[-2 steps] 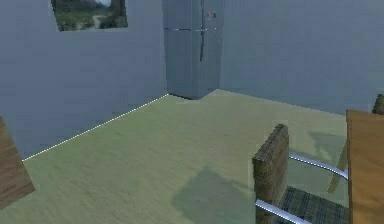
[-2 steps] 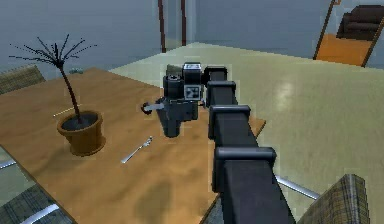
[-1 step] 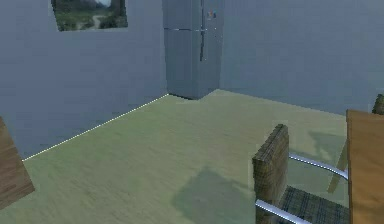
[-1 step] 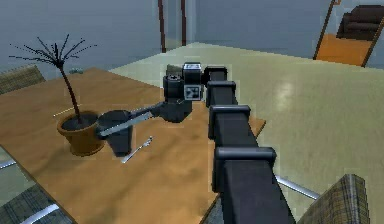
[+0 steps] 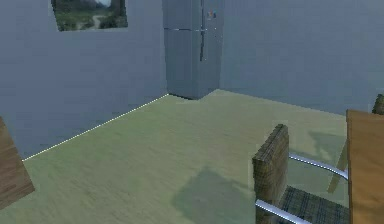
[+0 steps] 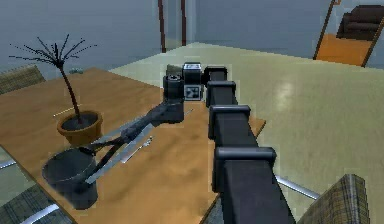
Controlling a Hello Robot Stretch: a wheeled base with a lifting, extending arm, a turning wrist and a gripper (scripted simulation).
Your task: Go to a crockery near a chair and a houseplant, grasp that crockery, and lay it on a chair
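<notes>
On the wooden table (image 6: 40, 110) stands a houseplant (image 6: 77, 122), bare dark branches in a brown pot. In front of the pot lies a dark round cup (image 6: 62, 172), deep and grey-black. The arm (image 6: 240, 150) rises from the bottom edge and ends at two white squares (image 6: 200, 80). From there the gripper (image 6: 100, 160) slants down and left across the tabletop, its thin fingers (image 6: 120, 148) ending at the cup's rim. I cannot tell whether it holds anything. A woven chair (image 6: 20, 78) stands at the table's far left side.
A woven chair with metal arms (image 5: 290, 185) stands by a wooden table edge (image 5: 366, 160) at the forward view's right. A grey fridge (image 5: 192, 45) fills the far corner, with open floor before it. Another chair back (image 6: 345, 198) is at the arm side view's bottom right.
</notes>
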